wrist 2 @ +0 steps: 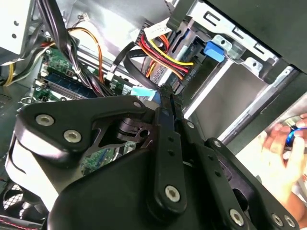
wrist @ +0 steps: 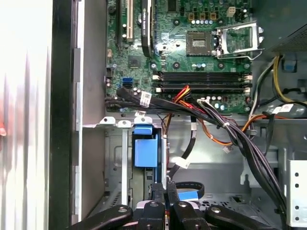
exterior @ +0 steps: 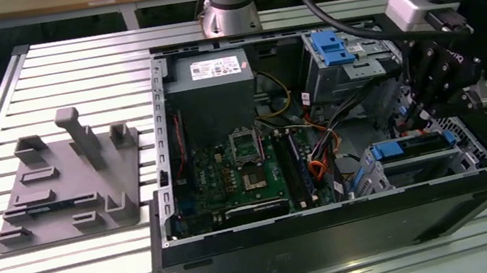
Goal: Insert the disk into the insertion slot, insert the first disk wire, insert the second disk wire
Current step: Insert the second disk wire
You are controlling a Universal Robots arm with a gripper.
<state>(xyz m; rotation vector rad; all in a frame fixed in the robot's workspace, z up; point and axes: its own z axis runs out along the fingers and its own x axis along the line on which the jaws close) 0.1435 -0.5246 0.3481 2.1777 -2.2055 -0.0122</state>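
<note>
Now my gripper (exterior: 414, 128) hangs inside the open computer case (exterior: 333, 231), at the exterior view's right side, its 2 fingers (wrist: 165, 194) closed on a thin black cable. Just beside and below it in the exterior view lies the disk (exterior: 414, 147), its blue carrier seated in the insertion slot (exterior: 452, 157) of the low silver cage. Near my fingertips in the first wrist view runs a bundle of black cables (wrist: 230, 132) over the green motherboard (wrist: 192, 52).
</note>
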